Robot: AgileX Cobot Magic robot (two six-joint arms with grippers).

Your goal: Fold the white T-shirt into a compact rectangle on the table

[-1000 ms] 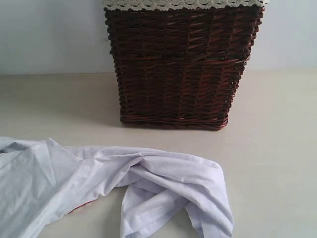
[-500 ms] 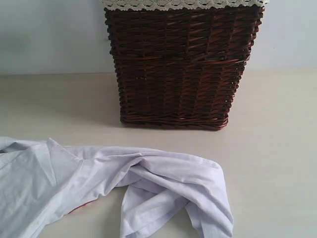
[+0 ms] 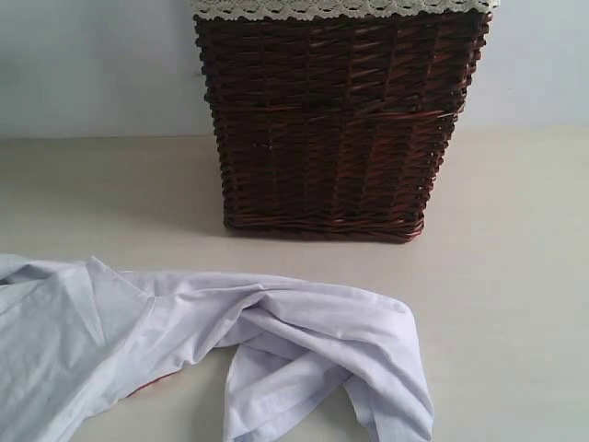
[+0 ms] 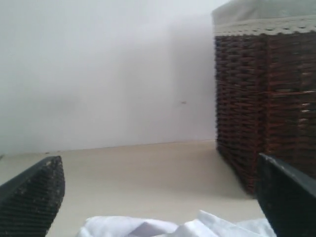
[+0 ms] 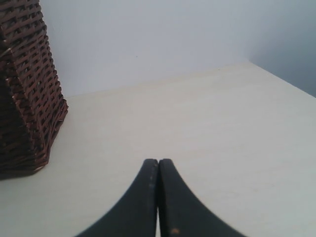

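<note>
- Exterior view: a white T-shirt (image 3: 276, 341) lies crumpled and unfolded on a cream table (image 3: 515, 276). It is at the near edge, spreading from the left side to just past the middle. The cloth is bunched in thick, twisted folds.
- A thin red sliver (image 3: 152, 387) peeks out from under one fold.
- Behind the shirt, and apart from it, a tall dark brown wicker basket (image 3: 336, 129) stands upright on the table. A lace-edged liner (image 3: 340, 7) is turned over its rim, and a pale wall (image 3: 92, 64) rises at the back.
- Left wrist view: the left claw (image 4: 158, 163) is released. Its two dark textured fingers (image 4: 34, 197) are spread wide with nothing gripped between them.
- White folds of the shirt (image 4: 173, 228) lie just below the gap. The fingers do not touch the cloth.
- Beyond lie bare table (image 4: 148, 168) and wall (image 4: 98, 74). The basket (image 4: 266, 108) and its liner (image 4: 261, 19) stand to one side.
- Right wrist view: the right claw (image 5: 158, 162) is clenched, its black fingers (image 5: 143, 197) pressed flat together with nothing between them.
- It is held over bare table (image 5: 222, 123), with the basket (image 5: 29, 84) off to one side and the wall (image 5: 148, 39) beyond.
</note>
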